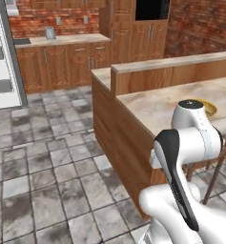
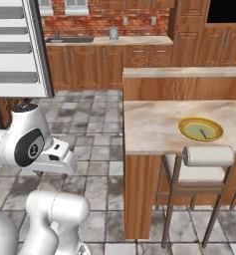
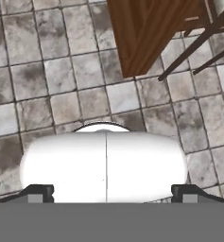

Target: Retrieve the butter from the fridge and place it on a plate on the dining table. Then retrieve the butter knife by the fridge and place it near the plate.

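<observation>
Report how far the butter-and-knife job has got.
Done: the tall grey fridge stands open, white shelves showing. In hand: nothing; the gripper is open and empty over floor tiles. Left: the yellow-rimmed round plate on the beige marbled dining table carries only a thin dark mark, too small to identify.

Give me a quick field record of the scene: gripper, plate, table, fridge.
gripper: open, empty, pointing down at the grey tiled floor
plate: round, yellow-orange rim, pale green centre, something small and dark lying in it
dining table: beige marbled top, plate near its right part
fridge: door open, white shelves showing
</observation>
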Robot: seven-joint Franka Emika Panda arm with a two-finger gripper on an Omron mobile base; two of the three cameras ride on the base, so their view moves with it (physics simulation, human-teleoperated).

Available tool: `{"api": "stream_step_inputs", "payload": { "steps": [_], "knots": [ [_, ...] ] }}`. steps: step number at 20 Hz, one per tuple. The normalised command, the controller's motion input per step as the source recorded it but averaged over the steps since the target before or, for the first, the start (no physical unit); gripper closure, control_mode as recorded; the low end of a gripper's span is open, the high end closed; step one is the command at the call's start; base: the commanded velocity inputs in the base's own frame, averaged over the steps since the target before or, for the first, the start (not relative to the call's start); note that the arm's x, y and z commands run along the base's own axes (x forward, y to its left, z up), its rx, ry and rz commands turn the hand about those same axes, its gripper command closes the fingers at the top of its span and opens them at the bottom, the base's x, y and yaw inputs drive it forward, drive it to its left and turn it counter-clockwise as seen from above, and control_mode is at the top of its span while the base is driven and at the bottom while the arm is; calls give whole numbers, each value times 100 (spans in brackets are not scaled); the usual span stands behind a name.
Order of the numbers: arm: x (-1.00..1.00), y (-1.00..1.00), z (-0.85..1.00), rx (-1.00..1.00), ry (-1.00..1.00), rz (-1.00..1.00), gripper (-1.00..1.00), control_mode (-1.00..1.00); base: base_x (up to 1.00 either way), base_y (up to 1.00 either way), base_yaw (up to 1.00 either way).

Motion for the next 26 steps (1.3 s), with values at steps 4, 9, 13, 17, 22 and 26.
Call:
{"api": "stream_step_inputs", "payload": {
  "steps": [4,9,13,17,22,26],
  "knots": [
    [0,0,0,0,0,0,-100,100,0,100,-4],
    [0,0,0,0,0,0,-100,100,23,75,0],
    [0,0,0,0,0,0,-100,100,87,65,0],
    [0,0,0,0,0,0,-100,100,99,73,4],
    [0,0,0,0,0,0,-100,100,100,61,4],
    [0,0,0,0,0,0,-100,100,100,-5,17]
  ]
}}
